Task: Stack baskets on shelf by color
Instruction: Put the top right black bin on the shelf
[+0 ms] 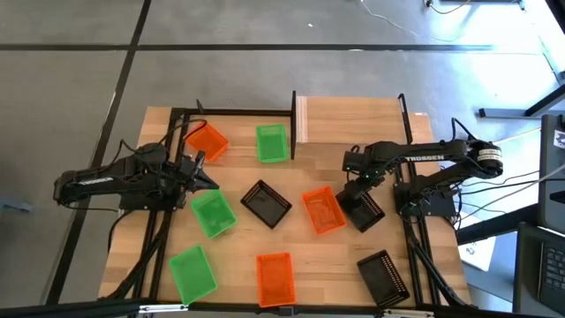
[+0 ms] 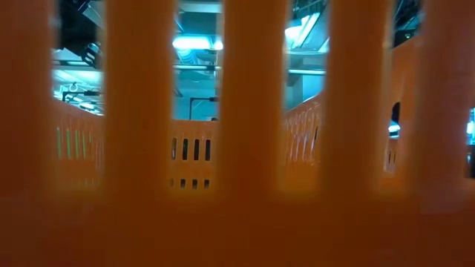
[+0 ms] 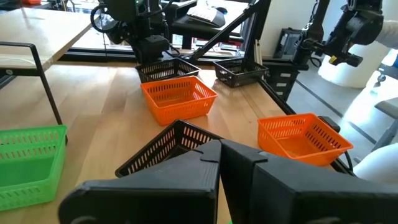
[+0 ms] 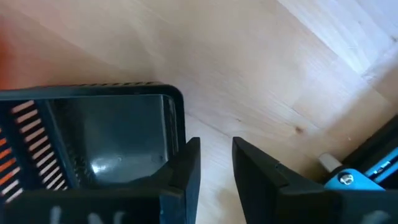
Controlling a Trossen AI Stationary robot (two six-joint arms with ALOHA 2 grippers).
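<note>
**Straddle the wall, then clamp**

Shelf (image 1: 353,119) carrying no basket yet. Black basket (image 1: 366,214) just in front of the shelf, under the right gripper (image 1: 357,196), fingers apart at its wall. Lower with one finger inside and one outside, then close squarely. Left gripper (image 1: 199,168) pinched together, empty, well left of the shelf.

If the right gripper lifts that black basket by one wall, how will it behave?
The black basket under the right gripper looks like thin slotted plastic, so probably light. Gripped by one wall, it would likely tilt. Its flat base shouldn't roll.
</note>
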